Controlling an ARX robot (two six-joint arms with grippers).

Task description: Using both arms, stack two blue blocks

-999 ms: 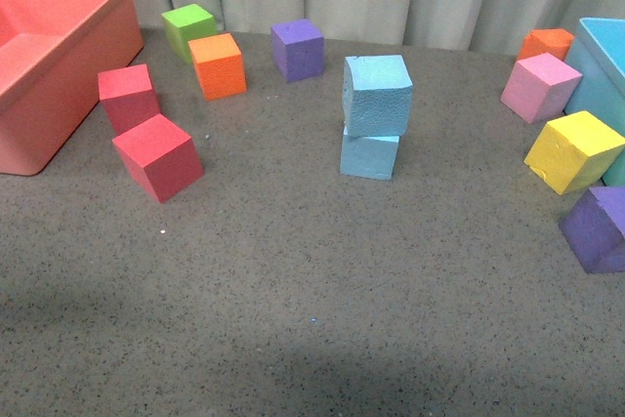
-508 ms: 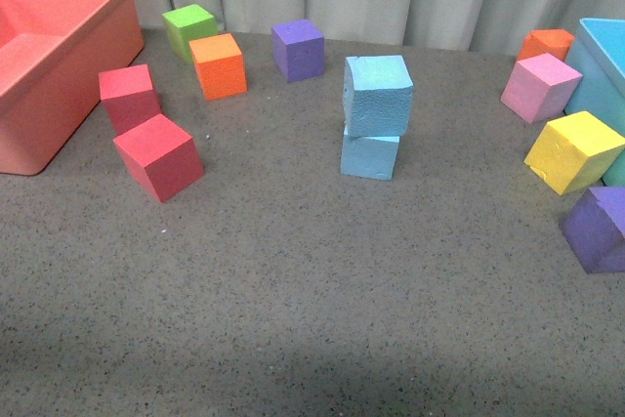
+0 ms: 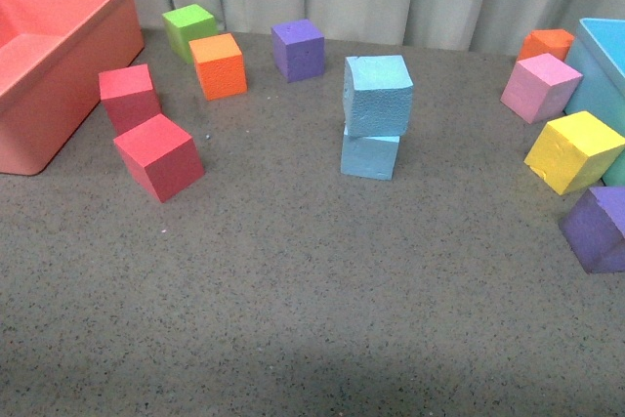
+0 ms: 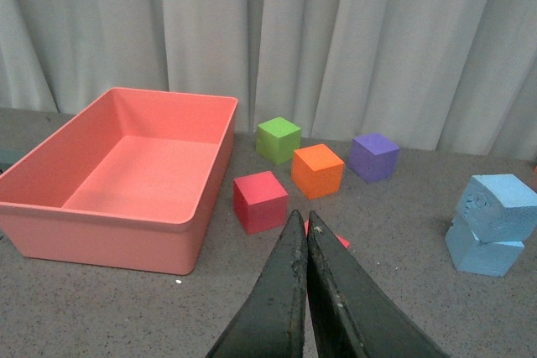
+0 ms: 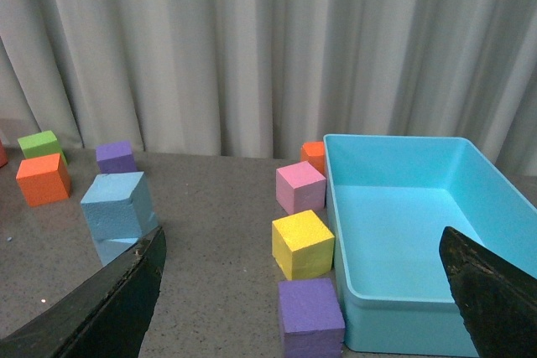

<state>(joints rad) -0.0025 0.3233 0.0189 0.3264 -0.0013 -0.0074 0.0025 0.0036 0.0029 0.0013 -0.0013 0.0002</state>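
Two sky-blue foam cubes stand stacked mid-table. The upper blue block (image 3: 377, 95) rests, slightly turned, on the lower blue block (image 3: 370, 155). The stack also shows in the left wrist view (image 4: 501, 207) and the right wrist view (image 5: 119, 204). Neither arm shows in the front view. My left gripper (image 4: 301, 222) is shut and empty, well back from the stack, with a red cube partly hidden behind its tips. My right gripper (image 5: 302, 245) is open wide and empty, its fingers (image 5: 491, 291) at the frame's edges, away from the stack.
A coral bin (image 3: 59, 65) stands at the left and a teal bin (image 3: 601, 56) at the right. Two red cubes (image 3: 158, 155), green (image 3: 187, 28), orange (image 3: 218, 65) and purple (image 3: 298, 49) cubes lie left and back. Pink (image 3: 540, 87), yellow (image 3: 574, 150) and purple (image 3: 598, 229) cubes sit by the teal bin.
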